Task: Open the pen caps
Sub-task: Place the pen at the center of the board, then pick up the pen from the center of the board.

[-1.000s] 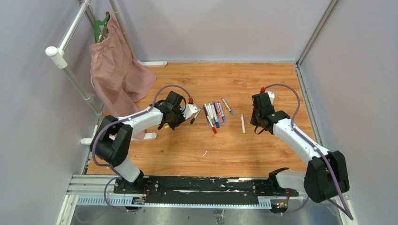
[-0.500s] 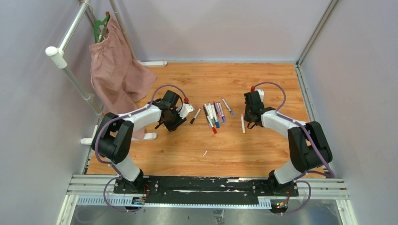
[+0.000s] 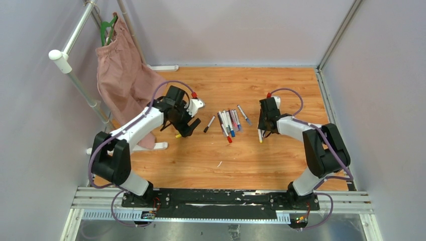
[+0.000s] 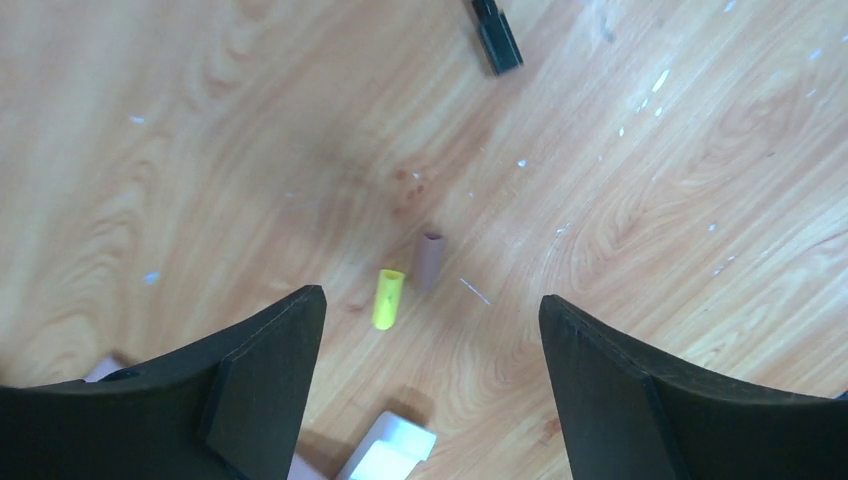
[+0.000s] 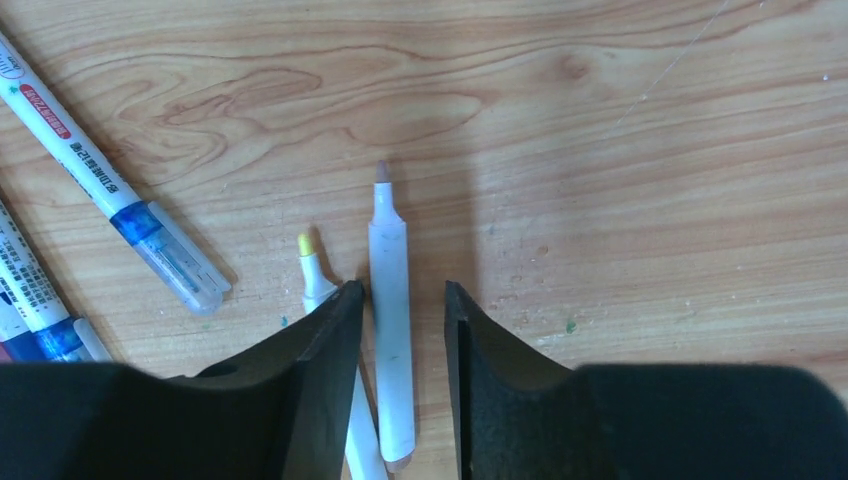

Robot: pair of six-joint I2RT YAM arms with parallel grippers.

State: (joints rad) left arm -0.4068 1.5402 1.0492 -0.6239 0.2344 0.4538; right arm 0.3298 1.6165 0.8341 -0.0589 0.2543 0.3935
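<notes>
Caps lie loose on the wooden table [image 4: 650, 150]: a yellow cap [image 4: 388, 298] and a dull brown cap [image 4: 429, 262], close together. In the wrist view they sit between the widely spread fingers of the left gripper [image 4: 430, 300] (neither finger touches them). The right gripper [image 5: 403, 290] stands narrowly parted astride a bare white pen [image 5: 391, 300], with a gap on one side. A yellow-tipped pen [image 5: 318, 285] lies just beside it.

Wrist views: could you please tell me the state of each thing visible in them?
yellow cap, off, lying on the table.
brown cap, off, lying beside it.
grey-tipped pen, uncapped, flat.
yellow-tipped pen, uncapped, flat.
blue-banded pen, clear cap on.
left gripper, open wide above both caps.
right gripper, open, straddling the grey-tipped pen.
</notes>
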